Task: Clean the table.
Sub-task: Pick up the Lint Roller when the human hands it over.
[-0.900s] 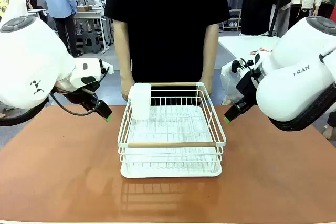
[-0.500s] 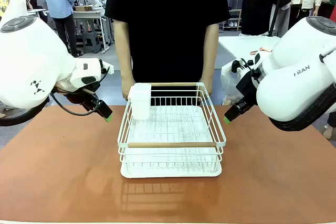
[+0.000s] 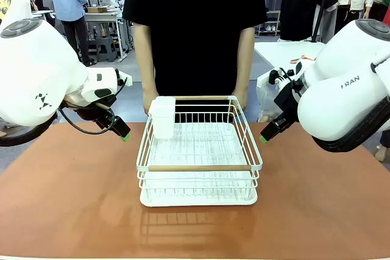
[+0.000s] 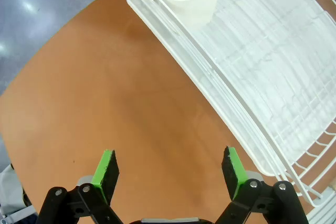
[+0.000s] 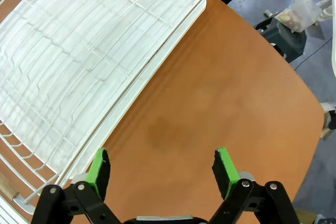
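Rack (image 4: 273, 66) runs off both wrist views while left pincer (image 4: 168, 156) and right pincer (image 5: 160, 153) gape empty above table (image 4: 105, 87).

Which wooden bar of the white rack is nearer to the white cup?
The far wooden bar; the white cup hangs at its left end. The near wooden bar lies at the opposite edge.

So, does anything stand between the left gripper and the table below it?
Nothing visible does. The left gripper hangs open above bare table; the white dish rack stands beside that spot, not under it.
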Available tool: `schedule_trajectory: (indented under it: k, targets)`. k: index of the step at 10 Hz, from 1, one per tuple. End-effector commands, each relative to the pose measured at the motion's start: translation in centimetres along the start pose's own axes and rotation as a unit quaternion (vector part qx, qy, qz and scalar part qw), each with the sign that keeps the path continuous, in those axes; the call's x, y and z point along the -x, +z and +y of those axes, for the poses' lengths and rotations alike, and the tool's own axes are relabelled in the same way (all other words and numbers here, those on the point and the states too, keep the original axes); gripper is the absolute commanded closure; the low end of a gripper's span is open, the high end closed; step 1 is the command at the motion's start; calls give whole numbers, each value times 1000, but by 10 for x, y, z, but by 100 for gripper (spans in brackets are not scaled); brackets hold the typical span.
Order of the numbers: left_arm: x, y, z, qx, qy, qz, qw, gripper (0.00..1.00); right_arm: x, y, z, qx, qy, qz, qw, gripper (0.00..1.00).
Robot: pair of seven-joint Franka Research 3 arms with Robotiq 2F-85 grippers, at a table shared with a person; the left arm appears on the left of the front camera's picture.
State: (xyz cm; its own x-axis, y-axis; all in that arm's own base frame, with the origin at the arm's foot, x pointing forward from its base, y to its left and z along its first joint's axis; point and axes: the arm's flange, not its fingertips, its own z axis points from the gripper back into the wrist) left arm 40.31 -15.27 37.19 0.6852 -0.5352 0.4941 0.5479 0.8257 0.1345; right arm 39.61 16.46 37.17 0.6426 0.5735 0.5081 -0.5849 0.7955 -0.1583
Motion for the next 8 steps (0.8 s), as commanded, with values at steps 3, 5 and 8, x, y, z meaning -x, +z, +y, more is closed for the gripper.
schedule_trajectory:
  k: [3, 5, 8]
  targets:
    - [-17, 36, 30, 88, 25, 37, 995, 0, -20, 40, -12, -76, -54, -4, 996, 0]
    - [-19, 71, 65, 202, 70, 68, 975, 0, -31, 87, -33, -130, -99, -16, 987, 0]
    - [16, 112, 128, 347, 169, 2, 923, 0, -10, 132, -91, -231, -204, -9, 951, 0]
